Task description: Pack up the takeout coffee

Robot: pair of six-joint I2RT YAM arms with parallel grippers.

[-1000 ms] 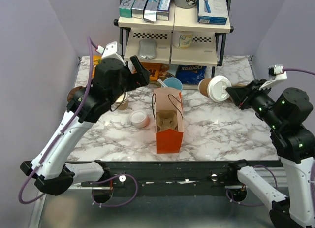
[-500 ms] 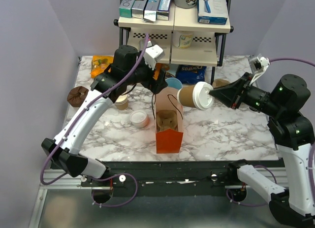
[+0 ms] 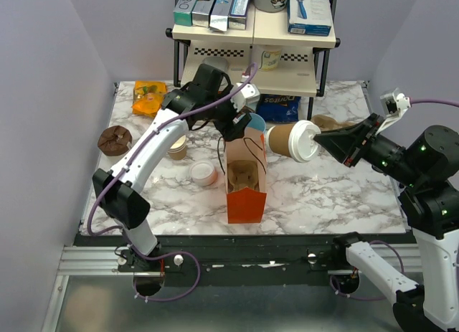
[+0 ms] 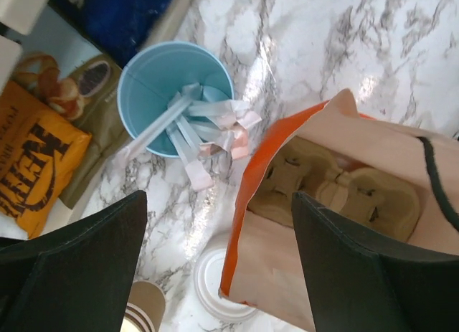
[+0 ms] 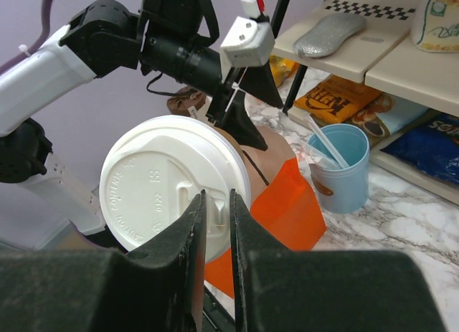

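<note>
Firmly pinched between the two fingers (image 5: 192, 235) of the right hand (image 5: 215, 217) is a small raised part on the face of a round white lid (image 5: 168, 181), and that lid caps the takeout coffee (image 3: 283, 140). The hand grasps the cup by this raised part alone. The cup lies on its side in the air, well above the bench (image 3: 337, 192), with the lid facing right toward the hand and the tan paper base pointing left. It hangs just to the right of the open mouth of an orange paper bag (image 3: 246, 192), apart from the bag and not inside it.

The bag stands upright near the middle of the bench. A moulded cardboard cup carrier (image 4: 330, 192) sits down inside it, and a thin dark handle loop (image 4: 434, 181) runs along its top edge.

Over the far side of the bag hovers the left hand (image 4: 215, 203), its fingers (image 4: 79, 267) spread wide and holding nothing. The bag's far orange edge rises between them; whether either finger touches the paper cannot be told.

Just beyond that edge, on the far side, stands a light-blue cup (image 4: 176, 95) with white packets and a stirrer poking out. To the near left of the bag a small lidded tub (image 3: 204, 173) rests on the bench. Farther back stands a shelf rack (image 3: 254, 63), with an orange snack packet (image 3: 148, 99) to its left and a dark blue packet (image 3: 278, 106) under its lowest shelf.
</note>
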